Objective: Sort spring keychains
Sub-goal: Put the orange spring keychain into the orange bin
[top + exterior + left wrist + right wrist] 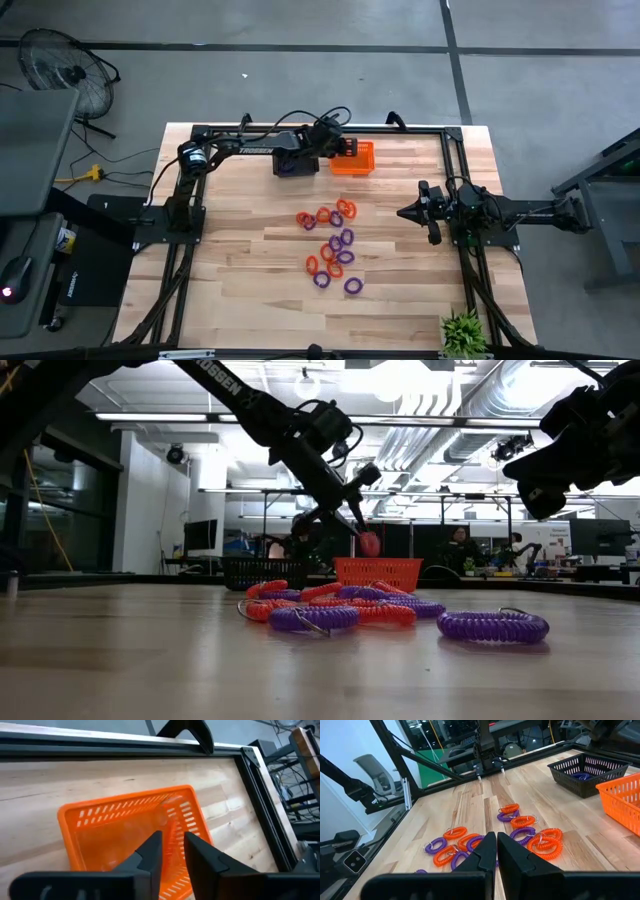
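Above orange basket (352, 160) | left gripper (362, 536) jaws clamp orange keychain (369, 544) | right gripper (408, 212) jaws closed, empty

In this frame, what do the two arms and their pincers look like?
Both arms are dark, near-black jointed links. The left arm carries white lettering along its link and looped black cables near the wrist. Each pincer, left and right, has two flat, matte black wedge-shaped fingers tapering to blunt tips.

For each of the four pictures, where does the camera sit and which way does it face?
High: above, looking down; both arms, keychain pile.
Low: at table height, looking level; left pincer holding an orange keychain.
Left wrist: over the orange basket; own fingers.
Right wrist: faces the pile; own fingers.
All views show the orange basket.
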### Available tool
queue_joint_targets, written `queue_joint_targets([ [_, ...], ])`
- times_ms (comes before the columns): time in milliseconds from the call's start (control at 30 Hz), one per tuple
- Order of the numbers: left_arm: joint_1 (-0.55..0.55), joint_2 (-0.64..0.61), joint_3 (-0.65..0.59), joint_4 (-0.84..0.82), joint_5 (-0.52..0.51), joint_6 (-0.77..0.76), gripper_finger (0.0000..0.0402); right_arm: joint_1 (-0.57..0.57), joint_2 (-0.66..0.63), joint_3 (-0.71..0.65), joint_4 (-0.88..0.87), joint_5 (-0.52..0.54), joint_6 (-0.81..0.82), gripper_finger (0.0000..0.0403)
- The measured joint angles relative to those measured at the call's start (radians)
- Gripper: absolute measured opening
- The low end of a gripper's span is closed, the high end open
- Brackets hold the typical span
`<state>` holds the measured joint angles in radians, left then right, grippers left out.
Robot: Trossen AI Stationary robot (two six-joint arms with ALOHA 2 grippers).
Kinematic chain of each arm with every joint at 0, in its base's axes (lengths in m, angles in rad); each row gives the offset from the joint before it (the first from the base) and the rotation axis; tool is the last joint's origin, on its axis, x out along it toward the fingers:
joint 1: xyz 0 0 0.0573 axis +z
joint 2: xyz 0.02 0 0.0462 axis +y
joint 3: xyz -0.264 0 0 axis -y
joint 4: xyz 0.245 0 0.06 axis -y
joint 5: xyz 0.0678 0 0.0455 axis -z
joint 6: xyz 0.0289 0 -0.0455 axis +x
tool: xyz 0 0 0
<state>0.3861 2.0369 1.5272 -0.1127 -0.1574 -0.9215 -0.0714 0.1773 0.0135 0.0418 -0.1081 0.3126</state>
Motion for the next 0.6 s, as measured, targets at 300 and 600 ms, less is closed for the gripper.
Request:
queue_joint_targets([
  [300,0.000,0.000,0.000,0.019,0.022,0.008,0.0100,0.000,0.000,0.000,0.000,0.000,0.000,0.0011],
  [600,-0.010,-0.027,0.001,0.011,0.174,0.038,0.0046,0.000,0.000,0.000,0.000,0.000,0.000,0.0011],
])
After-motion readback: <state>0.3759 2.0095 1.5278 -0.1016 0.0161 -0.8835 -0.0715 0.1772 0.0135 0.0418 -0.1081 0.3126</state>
